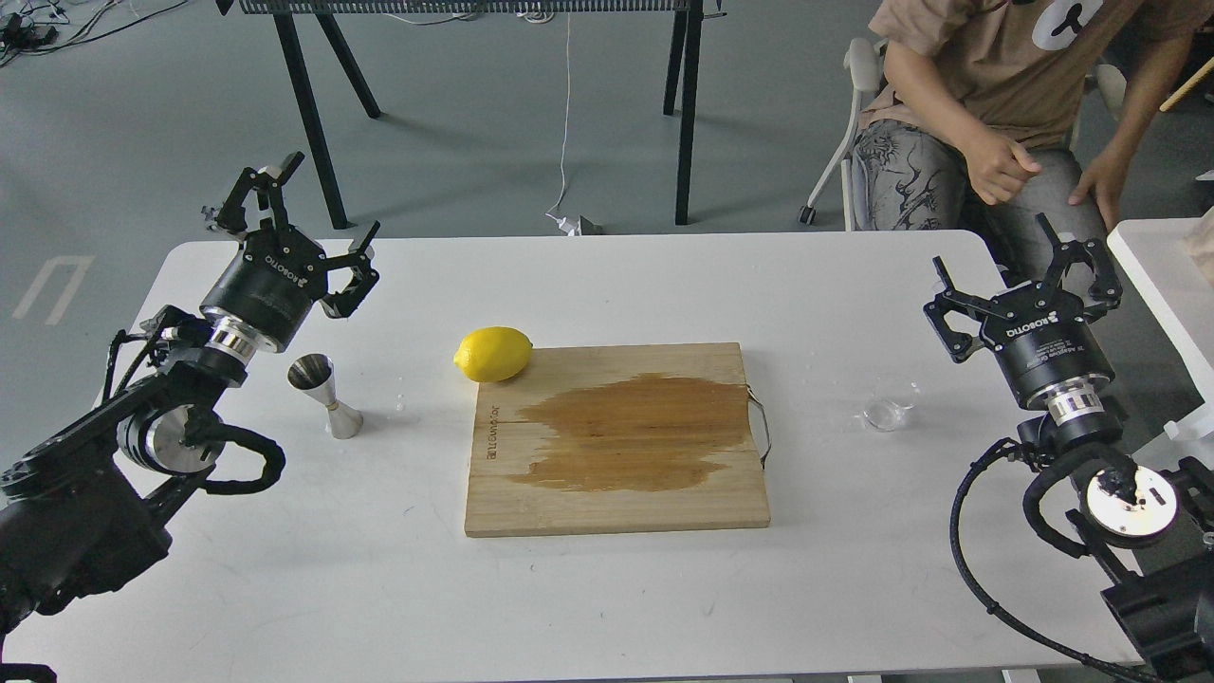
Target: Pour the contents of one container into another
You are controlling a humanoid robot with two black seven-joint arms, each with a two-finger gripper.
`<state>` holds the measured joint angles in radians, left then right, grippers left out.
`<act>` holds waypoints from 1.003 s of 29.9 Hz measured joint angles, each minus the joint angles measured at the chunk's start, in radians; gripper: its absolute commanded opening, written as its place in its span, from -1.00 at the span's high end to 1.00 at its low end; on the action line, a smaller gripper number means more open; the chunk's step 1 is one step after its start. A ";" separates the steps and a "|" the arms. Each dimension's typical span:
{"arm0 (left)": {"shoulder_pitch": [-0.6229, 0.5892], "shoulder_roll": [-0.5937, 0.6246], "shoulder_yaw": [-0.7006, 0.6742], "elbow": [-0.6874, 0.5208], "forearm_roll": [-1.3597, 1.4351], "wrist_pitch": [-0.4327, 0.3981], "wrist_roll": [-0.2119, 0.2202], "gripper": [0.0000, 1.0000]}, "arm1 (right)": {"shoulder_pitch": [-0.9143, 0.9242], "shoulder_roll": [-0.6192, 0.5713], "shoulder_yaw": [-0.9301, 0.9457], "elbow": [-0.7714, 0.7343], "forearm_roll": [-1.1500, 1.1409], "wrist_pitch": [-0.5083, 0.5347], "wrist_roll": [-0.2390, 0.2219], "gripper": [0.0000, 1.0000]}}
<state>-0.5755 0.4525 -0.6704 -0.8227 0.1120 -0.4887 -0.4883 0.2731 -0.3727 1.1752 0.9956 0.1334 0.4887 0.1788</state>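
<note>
A tiny clear glass cup (889, 410) stands on the white table (607, 588) at the right, just left of my right arm. The steel jigger (327, 394) stands upright at the left, in front of my left arm. My left gripper (308, 218) hangs above and behind the jigger, fingers spread open and empty. Up and to the right of the glass cup, my right gripper (1029, 270) is also open with nothing in it.
A wooden cutting board (616, 493) with a large wet stain and a metal handle lies mid-table. A yellow lemon (493, 354) rests at its back left corner. A seated person (996, 95) is behind the table's right end. Another white table (1162, 275) stands at right.
</note>
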 measured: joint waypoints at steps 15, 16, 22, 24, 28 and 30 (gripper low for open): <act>0.007 0.009 -0.005 0.011 -0.090 0.000 -0.001 -0.99 | 0.002 0.000 0.000 0.000 0.000 0.000 -0.001 -0.97; 0.009 0.010 -0.005 0.018 -0.097 0.000 -0.001 -1.00 | 0.003 0.000 -0.001 0.003 0.000 0.000 -0.001 -0.97; 0.009 0.044 -0.006 0.047 -0.104 0.000 -0.001 -0.99 | 0.006 0.000 -0.002 0.009 0.000 0.000 -0.001 -0.97; 0.008 0.083 -0.006 0.048 -0.090 0.000 -0.001 -0.99 | 0.006 0.000 -0.001 0.009 0.001 0.000 -0.001 -0.97; -0.001 0.197 -0.006 0.044 0.025 0.000 -0.001 -0.99 | 0.006 0.000 0.000 0.009 0.001 0.000 -0.002 -0.97; -0.008 0.246 -0.007 0.042 0.126 0.000 -0.001 -0.99 | 0.006 0.000 0.000 0.009 0.001 0.000 -0.002 -0.97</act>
<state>-0.5839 0.6990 -0.6773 -0.7807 0.2377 -0.4887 -0.4890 0.2789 -0.3727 1.1752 1.0047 0.1342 0.4887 0.1766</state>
